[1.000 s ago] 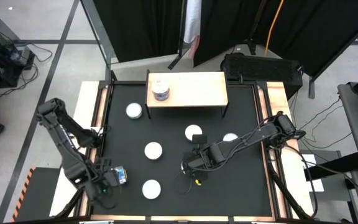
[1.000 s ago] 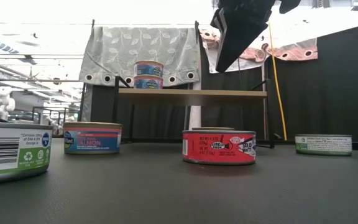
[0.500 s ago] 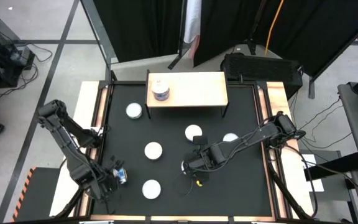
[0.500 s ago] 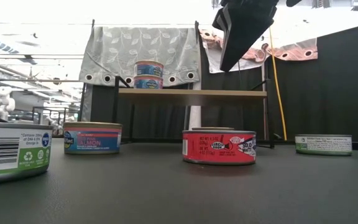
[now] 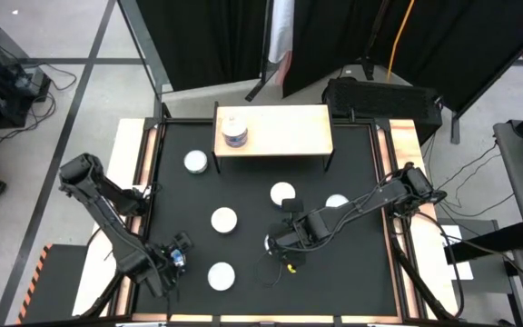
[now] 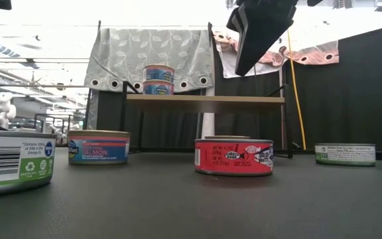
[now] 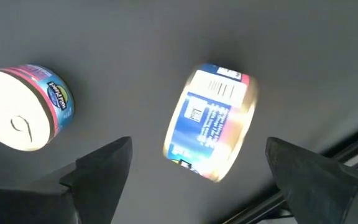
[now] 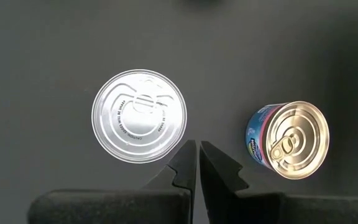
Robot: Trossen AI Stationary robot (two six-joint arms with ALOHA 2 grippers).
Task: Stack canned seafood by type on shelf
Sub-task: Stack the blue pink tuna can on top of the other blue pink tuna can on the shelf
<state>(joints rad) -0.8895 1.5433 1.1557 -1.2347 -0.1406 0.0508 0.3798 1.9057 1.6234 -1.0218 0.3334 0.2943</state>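
Observation:
The shelf stands at the table's far edge with two blue tins stacked on its left end. Several tins stand on the black mat: a blue one, a red one, a green-white one and a near one. My left gripper is open at the near left corner. Just ahead of its fingers a blue-pink tin seems to lie on its side, untouched. My right gripper is shut and empty, high above the mat, between a silver-lidded tin and a blue tin.
The mat's left rim runs close beside my left arm. Another upright blue-pink tin stands near the tipped one. Open mat lies at the table's near right. Curtains and stands are behind the shelf.
My left arm has swung in from the table's left edge, bringing its gripper a little rightward toward the tipped blue tin. The tins have stayed where they were.

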